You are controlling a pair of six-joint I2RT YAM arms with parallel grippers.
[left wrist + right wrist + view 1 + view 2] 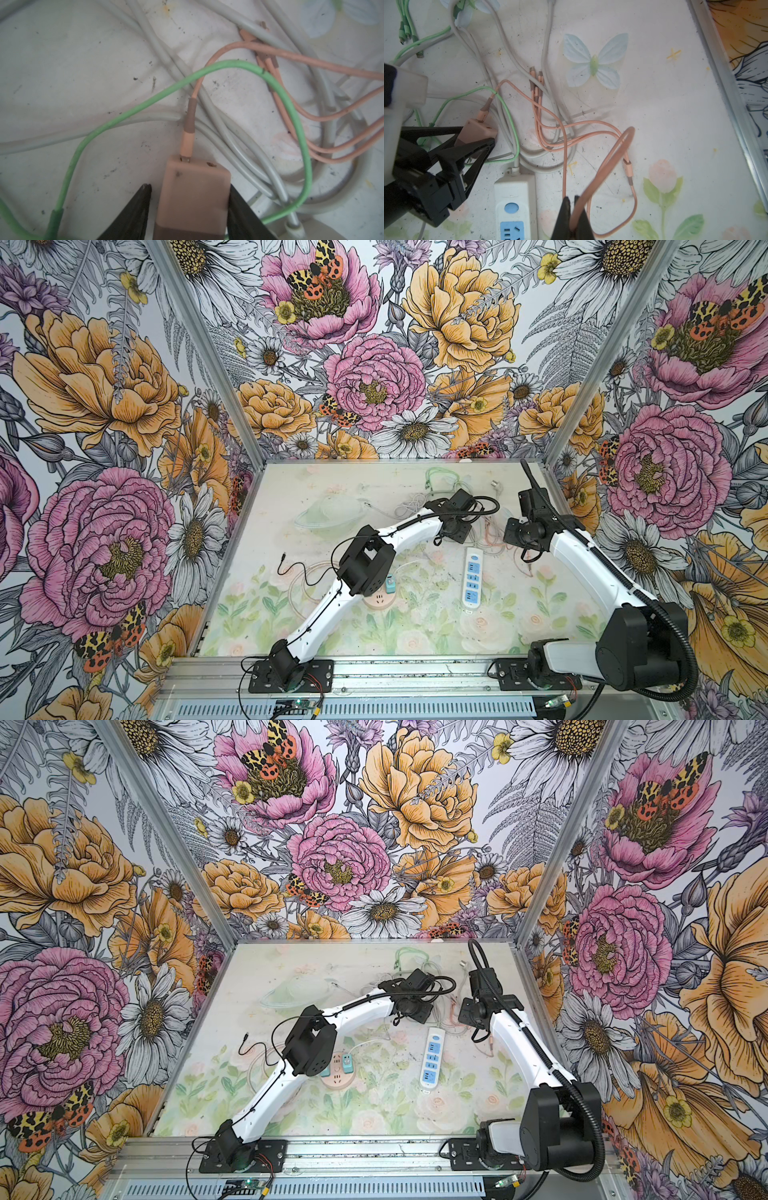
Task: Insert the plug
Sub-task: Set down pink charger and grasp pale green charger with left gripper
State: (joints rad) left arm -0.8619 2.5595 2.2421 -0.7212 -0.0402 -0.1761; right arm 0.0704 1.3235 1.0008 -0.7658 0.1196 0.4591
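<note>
Pink is the plug (193, 197), a small block, and it sits between the two black fingers (135, 218) of the left gripper (189, 187). Those fingers are spread apart: one touches a side of the plug, and a thin gap shows between the plug and the other one, so nothing is pinching it. A pink cable (311, 60) is stuck into one hole at the plug's end, and another hole sits next to it. A green cable (228, 63) loops over the pink one just past the plug, and grey cables (155, 41) lie tangled under both. From the right wrist, the plug (475, 133) is low over the table (654, 116), just beyond the corded end of the white strip (515, 187); I cannot tell if it rests on the table. The right gripper (571, 199) is pressed together on a raised loop of the pink cable (604, 162). In both top views the strip (472, 576) (432, 1058) lies a little right of the middle of the table, with its blue sockets facing up. The left arm (411, 526) reaches over to just up and left of the strip, and it hides the plug there. Lower left of the strip sits a round socket (337, 1079) with two teal plugs (347, 1063) in it
</note>
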